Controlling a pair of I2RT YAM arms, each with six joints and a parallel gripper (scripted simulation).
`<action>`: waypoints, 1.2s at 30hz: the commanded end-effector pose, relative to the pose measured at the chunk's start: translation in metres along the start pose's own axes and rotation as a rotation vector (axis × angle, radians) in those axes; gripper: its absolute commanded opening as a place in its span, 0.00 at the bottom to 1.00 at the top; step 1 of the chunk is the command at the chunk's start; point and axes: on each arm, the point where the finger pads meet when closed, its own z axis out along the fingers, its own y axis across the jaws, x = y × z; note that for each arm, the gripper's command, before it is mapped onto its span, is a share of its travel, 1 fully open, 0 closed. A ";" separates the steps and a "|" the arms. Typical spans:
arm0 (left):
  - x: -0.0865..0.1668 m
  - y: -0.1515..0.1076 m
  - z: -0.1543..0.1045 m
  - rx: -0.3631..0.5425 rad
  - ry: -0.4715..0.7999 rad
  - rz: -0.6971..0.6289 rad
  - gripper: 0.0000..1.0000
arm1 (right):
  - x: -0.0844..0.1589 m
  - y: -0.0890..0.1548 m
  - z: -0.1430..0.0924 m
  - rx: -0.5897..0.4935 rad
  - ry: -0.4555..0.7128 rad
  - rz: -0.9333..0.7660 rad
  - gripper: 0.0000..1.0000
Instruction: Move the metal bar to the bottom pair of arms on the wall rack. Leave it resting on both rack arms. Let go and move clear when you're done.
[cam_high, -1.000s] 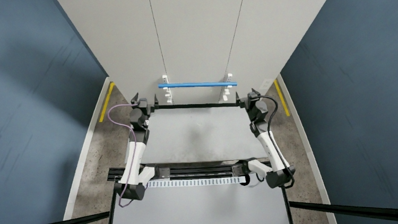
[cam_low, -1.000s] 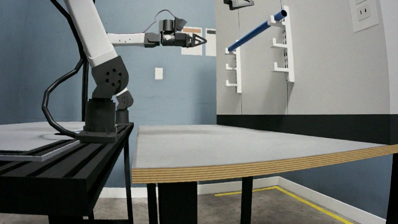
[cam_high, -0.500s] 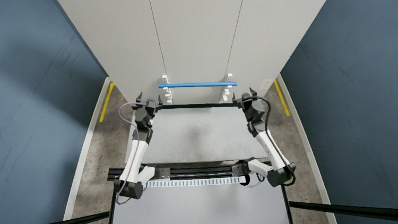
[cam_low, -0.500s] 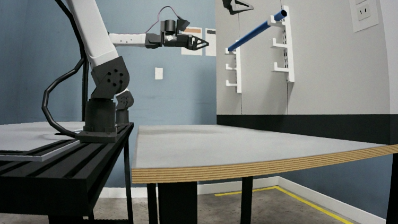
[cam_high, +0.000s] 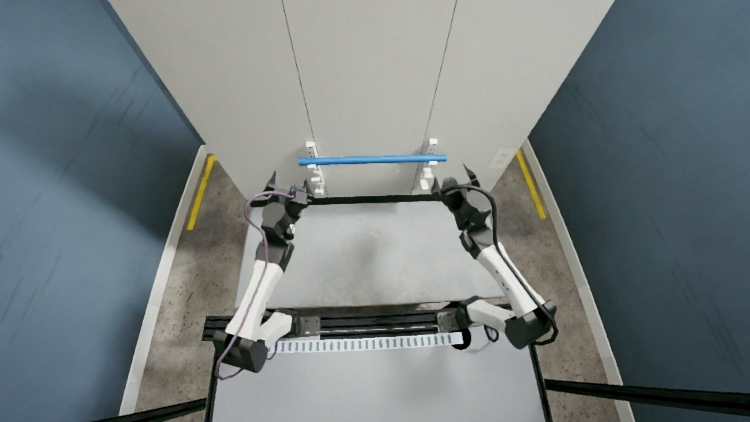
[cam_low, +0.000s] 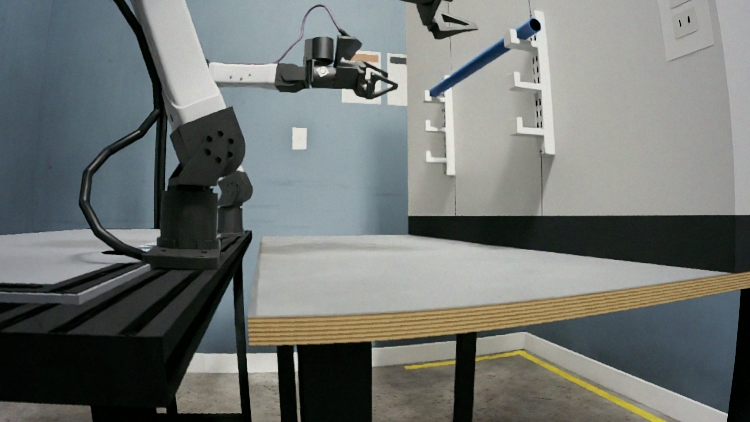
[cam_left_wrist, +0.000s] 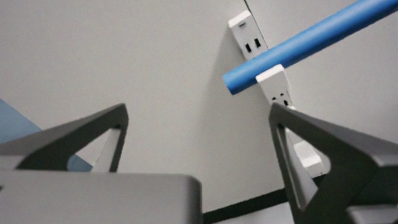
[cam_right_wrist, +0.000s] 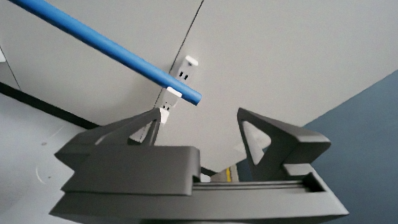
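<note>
Both pincers (cam_high: 290, 181) (cam_high: 455, 175) (cam_left_wrist: 198, 112) (cam_right_wrist: 198, 114) are standing spread | blue bar (cam_high: 372, 159) (cam_low: 482, 58) (cam_left_wrist: 305, 45) (cam_right_wrist: 107, 45) is resting on top arms | grip step is wanting level, matched approaches near both ends

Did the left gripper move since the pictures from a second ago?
Yes. In the top view, the left gripper moved sideways, closer to the white wall rack.
</note>
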 end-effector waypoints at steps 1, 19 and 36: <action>0.006 -0.011 0.004 -0.005 0.011 0.072 1.00 | 0.001 0.007 0.004 0.018 0.000 -0.071 1.00; -0.002 -0.035 0.009 0.000 0.007 0.292 1.00 | -0.005 0.026 0.008 0.033 0.005 -0.294 1.00; -0.008 -0.057 0.014 0.005 0.003 0.496 1.00 | -0.011 0.044 0.012 0.047 0.010 -0.501 1.00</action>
